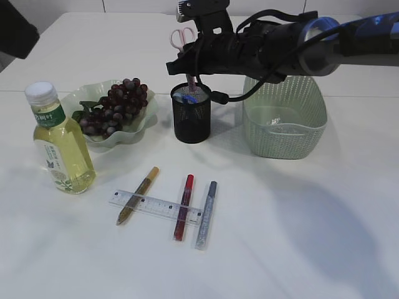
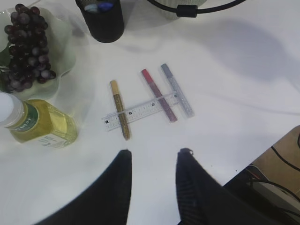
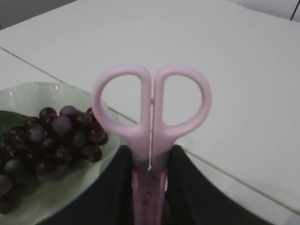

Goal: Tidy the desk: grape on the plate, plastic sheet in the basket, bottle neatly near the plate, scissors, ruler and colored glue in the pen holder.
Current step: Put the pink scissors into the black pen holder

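Scissors (image 3: 151, 122) stand clamped in my right gripper (image 3: 150, 164), handles up, directly above the pen holder (image 1: 191, 115); my left gripper (image 2: 153, 157) hangs part-open, empty, over ruler (image 2: 140, 111) and glue sticks (image 2: 159, 96).

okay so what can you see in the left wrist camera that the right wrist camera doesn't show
Only the left wrist view shows the ruler lying across the gold, red and silver glue pens, the bottle, and the open, empty left tool. Only the right wrist view shows the pink scissors clamped in the right tool, handles up. Both show the grapes on the plate.
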Action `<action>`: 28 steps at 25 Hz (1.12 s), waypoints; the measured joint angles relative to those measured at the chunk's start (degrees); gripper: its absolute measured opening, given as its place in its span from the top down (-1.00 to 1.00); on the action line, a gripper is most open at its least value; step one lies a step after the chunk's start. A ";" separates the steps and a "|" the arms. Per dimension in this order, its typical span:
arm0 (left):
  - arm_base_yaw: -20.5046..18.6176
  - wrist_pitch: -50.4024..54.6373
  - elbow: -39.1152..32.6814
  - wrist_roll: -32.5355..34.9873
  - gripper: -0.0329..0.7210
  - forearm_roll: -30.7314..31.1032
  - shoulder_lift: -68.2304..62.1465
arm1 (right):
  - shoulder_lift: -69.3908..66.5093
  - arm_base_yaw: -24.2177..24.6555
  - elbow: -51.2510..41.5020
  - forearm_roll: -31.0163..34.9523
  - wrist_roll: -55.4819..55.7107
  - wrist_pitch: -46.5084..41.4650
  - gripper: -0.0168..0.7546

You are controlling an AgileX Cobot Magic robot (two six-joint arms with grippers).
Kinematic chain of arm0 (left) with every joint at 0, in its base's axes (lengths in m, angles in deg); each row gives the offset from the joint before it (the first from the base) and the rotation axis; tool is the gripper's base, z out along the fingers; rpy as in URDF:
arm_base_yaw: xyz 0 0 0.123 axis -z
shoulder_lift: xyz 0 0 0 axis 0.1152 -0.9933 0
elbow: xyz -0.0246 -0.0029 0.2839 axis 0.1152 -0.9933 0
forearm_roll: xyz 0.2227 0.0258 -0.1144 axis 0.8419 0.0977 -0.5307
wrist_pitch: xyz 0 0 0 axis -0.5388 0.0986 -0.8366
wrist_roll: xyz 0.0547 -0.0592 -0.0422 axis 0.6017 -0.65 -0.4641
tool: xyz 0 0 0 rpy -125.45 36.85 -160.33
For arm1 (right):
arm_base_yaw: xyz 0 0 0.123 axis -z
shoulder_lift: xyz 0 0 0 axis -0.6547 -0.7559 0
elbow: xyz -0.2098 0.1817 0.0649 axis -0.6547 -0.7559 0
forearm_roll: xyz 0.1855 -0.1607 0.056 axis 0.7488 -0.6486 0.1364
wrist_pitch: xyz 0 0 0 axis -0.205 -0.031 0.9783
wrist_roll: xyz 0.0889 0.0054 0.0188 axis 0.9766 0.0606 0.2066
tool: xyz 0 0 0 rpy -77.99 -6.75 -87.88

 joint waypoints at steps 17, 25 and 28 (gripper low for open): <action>0.00 -0.91 0.00 0.00 0.28 1.05 0.00 | -1.24 0.39 0.00 -0.97 0.00 0.89 0.46; 0.00 -1.26 0.00 0.00 0.28 1.09 0.00 | -1.24 0.39 0.00 -0.97 0.00 0.89 0.46; 0.00 -1.26 0.00 0.00 0.28 1.09 0.00 | -1.24 0.39 0.00 -1.00 0.00 0.79 0.45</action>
